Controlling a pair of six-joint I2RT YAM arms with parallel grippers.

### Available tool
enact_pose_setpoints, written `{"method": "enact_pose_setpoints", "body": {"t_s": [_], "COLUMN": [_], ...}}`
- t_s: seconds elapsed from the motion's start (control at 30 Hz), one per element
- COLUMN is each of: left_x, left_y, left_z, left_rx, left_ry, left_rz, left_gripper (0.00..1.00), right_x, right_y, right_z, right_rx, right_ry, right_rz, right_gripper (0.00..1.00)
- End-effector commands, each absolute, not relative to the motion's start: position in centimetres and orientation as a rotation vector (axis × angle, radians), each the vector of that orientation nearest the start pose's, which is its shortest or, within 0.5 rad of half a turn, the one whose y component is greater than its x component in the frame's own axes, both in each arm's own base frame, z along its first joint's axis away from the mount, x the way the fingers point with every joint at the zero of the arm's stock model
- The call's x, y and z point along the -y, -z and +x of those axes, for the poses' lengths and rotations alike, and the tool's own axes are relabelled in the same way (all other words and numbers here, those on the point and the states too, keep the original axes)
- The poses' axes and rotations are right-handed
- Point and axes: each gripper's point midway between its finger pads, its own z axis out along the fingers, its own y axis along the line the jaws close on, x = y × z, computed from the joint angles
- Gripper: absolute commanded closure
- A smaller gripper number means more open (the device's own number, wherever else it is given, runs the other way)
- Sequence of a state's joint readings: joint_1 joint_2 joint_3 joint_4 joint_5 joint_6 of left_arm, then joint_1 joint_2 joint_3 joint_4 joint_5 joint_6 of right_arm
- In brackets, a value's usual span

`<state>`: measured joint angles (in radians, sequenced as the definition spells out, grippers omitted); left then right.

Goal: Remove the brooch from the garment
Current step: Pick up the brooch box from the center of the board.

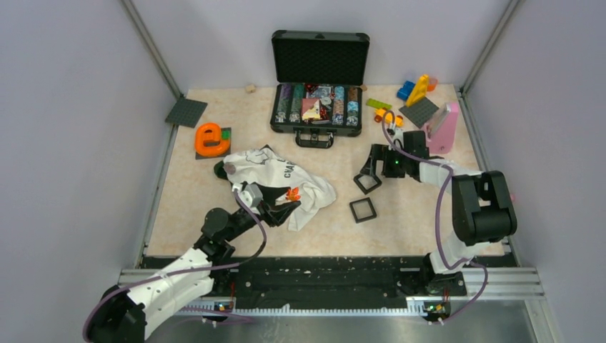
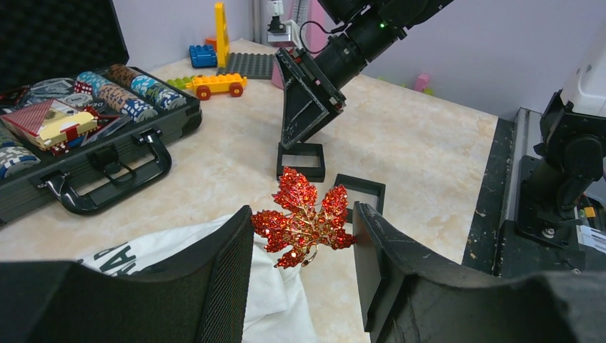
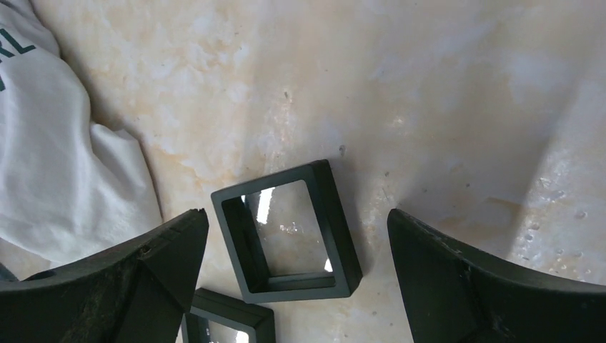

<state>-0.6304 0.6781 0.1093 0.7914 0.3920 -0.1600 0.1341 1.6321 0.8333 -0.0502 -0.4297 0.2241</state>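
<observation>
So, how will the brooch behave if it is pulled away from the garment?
The brooch looks rigid: its thin leaf lobes stand flat between the fingers of the left end effector. It is probably light, yet the points and glittering stones seem fragile under squeezing. The white garment beneath is limp cloth, so it will likely lift along.

Open chip case (image 1: 319, 58), orange letter "e" (image 1: 209, 138)

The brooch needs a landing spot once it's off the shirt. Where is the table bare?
Barest: the table's near edge between the garment and the right arm, in front of the two black frames. Also left of the garment, in front of the orange letter e. Crowded: the toy blocks at back right, and around the case.
</observation>
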Motion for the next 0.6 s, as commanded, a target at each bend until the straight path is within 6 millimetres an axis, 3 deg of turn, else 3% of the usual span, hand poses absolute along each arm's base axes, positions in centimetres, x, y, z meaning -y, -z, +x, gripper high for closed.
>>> {"method": "enact_pose_setpoints", "body": {"t_s": [0.0,0.17,0.57], "left_x": [22.9,22.9,22.6], "left_y": [-21.9,-22.0,-22.0], "left_z": [18.7,18.6,18.5], "left_rx": [-1.21,-1.204,-1.2], "left_ry": [0.931,0.931,0.926], "left_rz": [0.641,0.648,0.64], "left_gripper": [0.66,0.66,0.66], "right_x": [-14.7,-16.1,-16.0], "right_y": [-6.3,-5.4,-3.7], "right_z": [37.3,36.0,34.8], "right_rx": [-2.34,-2.392,-2.516], "right_ry": [-0.766,-0.725,-0.325], "right_rz": [-0.173,-0.252,-0.436], "right_gripper": [0.02,0.02,0.03]}}
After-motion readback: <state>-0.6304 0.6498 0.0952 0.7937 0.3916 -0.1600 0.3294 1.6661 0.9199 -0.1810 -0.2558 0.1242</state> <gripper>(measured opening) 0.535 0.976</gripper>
